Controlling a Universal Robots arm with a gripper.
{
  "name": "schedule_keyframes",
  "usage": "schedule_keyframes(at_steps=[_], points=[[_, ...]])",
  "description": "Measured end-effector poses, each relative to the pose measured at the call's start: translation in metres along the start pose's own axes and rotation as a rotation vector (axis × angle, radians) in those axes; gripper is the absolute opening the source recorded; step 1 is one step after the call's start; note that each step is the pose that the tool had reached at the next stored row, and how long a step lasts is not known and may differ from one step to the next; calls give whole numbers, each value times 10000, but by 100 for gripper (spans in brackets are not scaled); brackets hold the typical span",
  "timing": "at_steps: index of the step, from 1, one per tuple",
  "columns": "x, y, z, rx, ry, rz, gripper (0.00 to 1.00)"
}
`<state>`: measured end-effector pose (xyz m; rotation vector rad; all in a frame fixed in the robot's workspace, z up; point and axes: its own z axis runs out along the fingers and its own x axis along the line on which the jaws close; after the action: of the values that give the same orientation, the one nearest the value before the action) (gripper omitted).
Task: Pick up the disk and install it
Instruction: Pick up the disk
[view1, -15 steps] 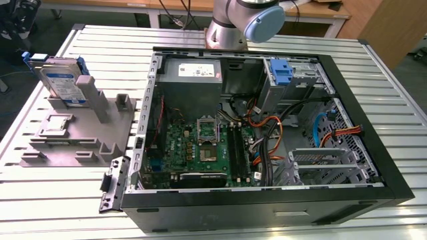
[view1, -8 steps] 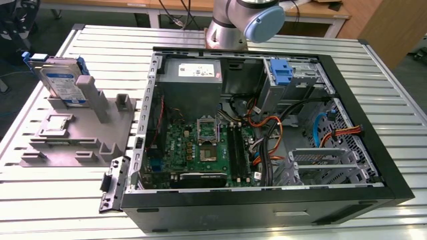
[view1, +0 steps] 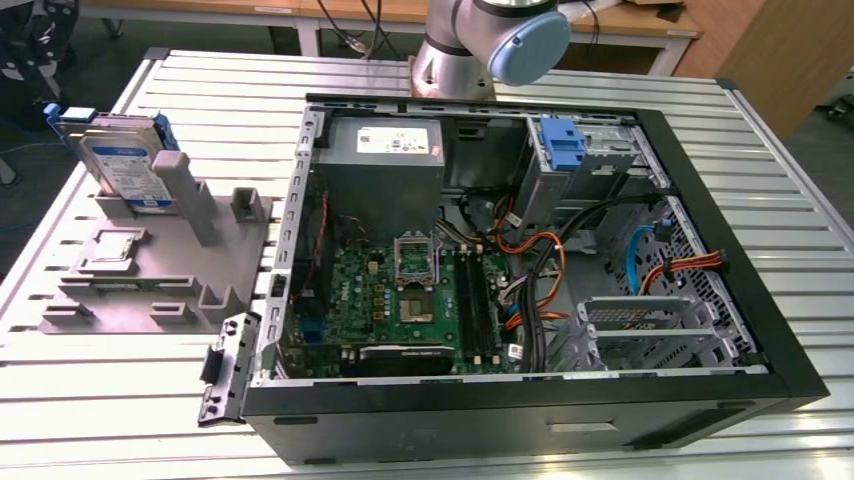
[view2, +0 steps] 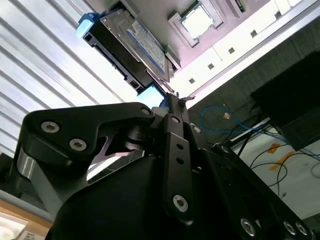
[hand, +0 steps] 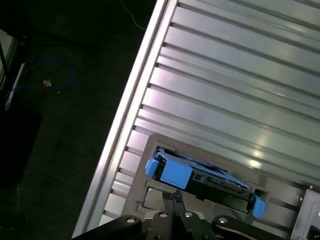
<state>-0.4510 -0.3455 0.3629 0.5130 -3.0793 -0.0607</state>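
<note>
Ribbed metal worktop (view1: 781, 180); disk (view1: 120, 158) stands on edge in grey fixture (view1: 147, 290), at exterior view's left of open computer case (view1: 534, 405). My tool (hand: 172, 196) close beside disk, tips narrow, empty. I judge disk rigid, fairly heavy, shock-sensitive; take hold across blue carrier (hand: 170, 172) edges.

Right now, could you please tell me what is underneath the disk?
The disk stands on edge in a grey holder, which sits on the slatted table. The disk's lower end shows beside the holder's upright.
</note>
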Motion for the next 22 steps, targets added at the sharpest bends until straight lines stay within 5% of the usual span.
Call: schedule_keyframes(at_steps=[11,22], points=[[0,0,0,17,56,-1365,10],[0,0,0,18,60,-1436,10]])
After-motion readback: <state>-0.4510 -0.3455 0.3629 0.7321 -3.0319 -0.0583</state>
